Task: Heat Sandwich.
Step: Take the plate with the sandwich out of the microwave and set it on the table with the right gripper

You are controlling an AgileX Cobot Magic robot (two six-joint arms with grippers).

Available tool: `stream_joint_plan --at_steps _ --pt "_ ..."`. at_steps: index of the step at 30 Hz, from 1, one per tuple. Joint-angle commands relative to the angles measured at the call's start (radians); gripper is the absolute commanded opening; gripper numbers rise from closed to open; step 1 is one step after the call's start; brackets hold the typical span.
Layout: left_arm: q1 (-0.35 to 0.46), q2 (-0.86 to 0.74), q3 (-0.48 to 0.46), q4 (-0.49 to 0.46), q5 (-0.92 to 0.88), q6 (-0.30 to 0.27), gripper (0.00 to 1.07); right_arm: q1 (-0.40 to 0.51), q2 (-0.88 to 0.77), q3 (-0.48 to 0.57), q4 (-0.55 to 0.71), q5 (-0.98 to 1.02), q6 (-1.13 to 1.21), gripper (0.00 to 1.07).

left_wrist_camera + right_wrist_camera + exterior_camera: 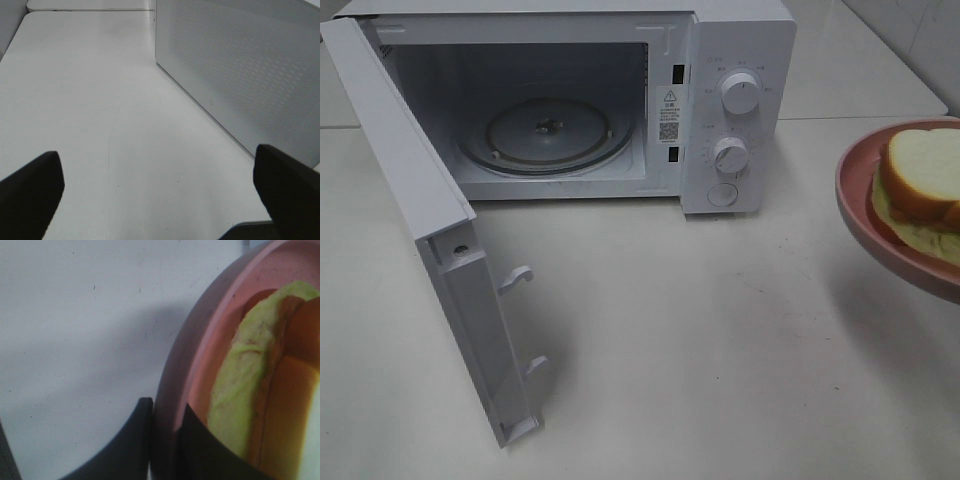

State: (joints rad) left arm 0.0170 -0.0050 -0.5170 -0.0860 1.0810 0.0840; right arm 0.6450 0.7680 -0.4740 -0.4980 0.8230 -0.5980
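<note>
Setting: pale, matte tabletop [720,340], bare across the middle, tiled wall just visible at far right.
Sandwich [920,185]: pale bread with yellow-green filling, riding on the pink plate [855,190], raised above the tabletop at the right edge of the high view; shadow cast below, so clearly lifted rather than resting.
Right end effector [165,440]: dark fingers closed together on the plate rim, one inside and one outside the lip; grip on the rim rather than the food, probably to keep the sandwich undisturbed and level.
Plate attitude: tilted a little in the high view; sliding of the sandwich judged a risk if the tilt grows.
Microwave [740,120]: white, standing at the back of the tabletop, well apart from the plate, two knobs on its right panel.
Door [430,200]: swung fully out on the left, leaving the cavity clear for entry from the front.
Turntable [545,135]: glass disc inside, empty, judged the destination.
Left end effector [160,195]: fingers spread wide apart, holding nothing, low beside the perforated outer face of the door; likely parked there for closing it later.
Stage: carry toward the cavity, placement not yet done.
</note>
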Motion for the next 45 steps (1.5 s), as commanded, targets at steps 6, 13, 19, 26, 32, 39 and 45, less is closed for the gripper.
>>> stream_joint_plan --at_steps 6,13,19,26,32,39,45 --pt "0.002 -0.006 0.001 -0.002 -0.012 -0.003 0.97 -0.002 -0.009 -0.003 -0.105 0.060 0.257 0.01" --pt "0.002 -0.006 0.001 -0.002 -0.012 -0.003 0.97 -0.002 -0.009 -0.004 -0.155 0.109 0.445 0.01" --pt "0.002 -0.006 0.001 -0.002 -0.012 -0.003 0.97 -0.002 0.002 -0.004 -0.181 0.133 0.542 0.01" --pt "0.002 -0.006 0.001 -0.002 -0.012 -0.003 0.97 -0.002 0.091 -0.007 -0.233 0.162 0.638 0.00" --pt "0.002 -0.006 0.001 -0.002 -0.012 -0.003 0.97 -0.002 0.189 -0.056 -0.262 0.157 0.793 0.00" --pt "0.002 -0.006 0.001 -0.002 -0.012 -0.003 0.97 -0.002 0.338 -0.104 -0.272 0.198 0.979 0.00" --pt "0.002 -0.006 0.001 -0.002 -0.012 -0.003 0.97 -0.002 0.463 -0.168 -0.272 0.243 1.138 0.00"
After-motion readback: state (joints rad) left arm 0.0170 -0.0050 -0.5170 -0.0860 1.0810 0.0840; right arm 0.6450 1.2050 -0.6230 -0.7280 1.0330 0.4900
